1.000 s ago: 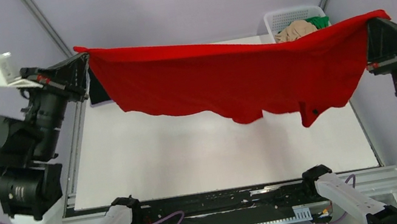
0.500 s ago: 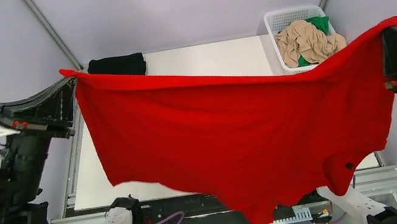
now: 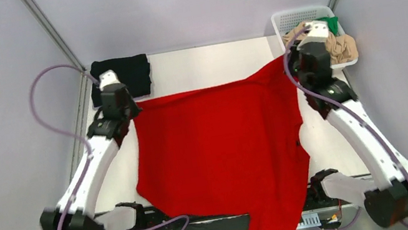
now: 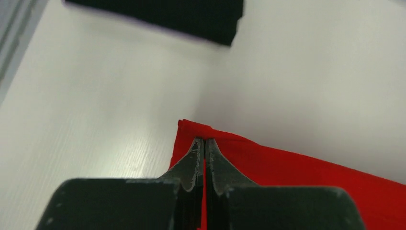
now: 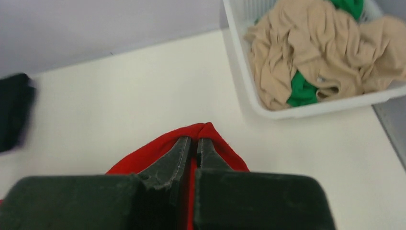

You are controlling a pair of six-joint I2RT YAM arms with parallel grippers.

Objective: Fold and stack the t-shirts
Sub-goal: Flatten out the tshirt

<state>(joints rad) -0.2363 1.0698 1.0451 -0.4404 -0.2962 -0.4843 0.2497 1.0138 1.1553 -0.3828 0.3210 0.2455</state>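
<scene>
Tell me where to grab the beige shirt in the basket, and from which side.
Pinch a raised fold on top of the beige shirt, coming straight down from above. It lies crumpled in the white basket, whose walls block a sideways approach; its bunched ridges are easy to pinch. Steer clear of the green shirt showing through.

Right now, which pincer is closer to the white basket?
Right. The right pincer grips the red shirt near the basket; the left pincer is far across, near the black shirt.
</scene>
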